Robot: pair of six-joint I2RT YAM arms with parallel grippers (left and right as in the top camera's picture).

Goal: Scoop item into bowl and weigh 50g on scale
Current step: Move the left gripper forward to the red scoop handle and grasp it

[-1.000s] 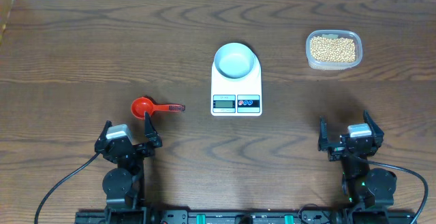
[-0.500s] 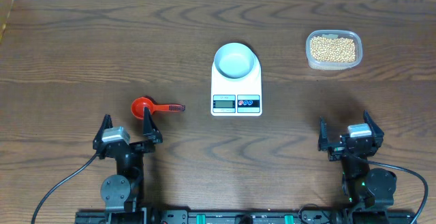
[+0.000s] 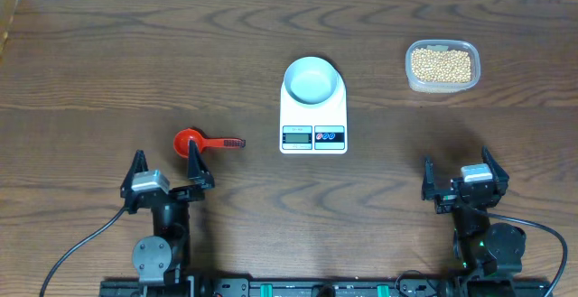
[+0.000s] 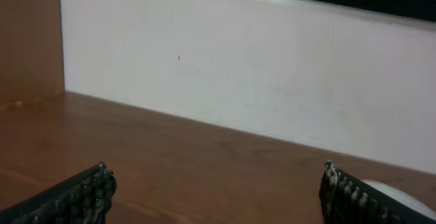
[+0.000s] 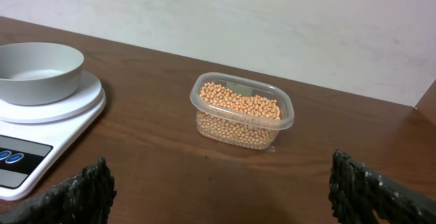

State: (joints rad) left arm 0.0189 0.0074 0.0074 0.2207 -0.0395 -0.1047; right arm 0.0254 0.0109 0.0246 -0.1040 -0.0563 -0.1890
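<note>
Spillage is the chief risk ahead, I judge; the beans (image 3: 442, 64) are small and round, so a tilted or overfull scoop (image 3: 191, 140) would scatter them over the desk (image 3: 108, 62); a knock to the bowl (image 3: 312, 80) could shift it on the scale (image 3: 313, 121) and spoil the reading. The beans fill a clear tub (image 3: 442, 88) near the far right corner; the bowl sits on the scale's far end, mid-desk. The red scoop lies left of the scale, long axis parallel to the near edge, cup leftward, handle pointing at the scale; the scale's length runs far to near, display nearest. By the near edge the left fingers (image 3: 196, 166) and the right fingers (image 3: 489, 164) stand wide, holding nothing.
</note>
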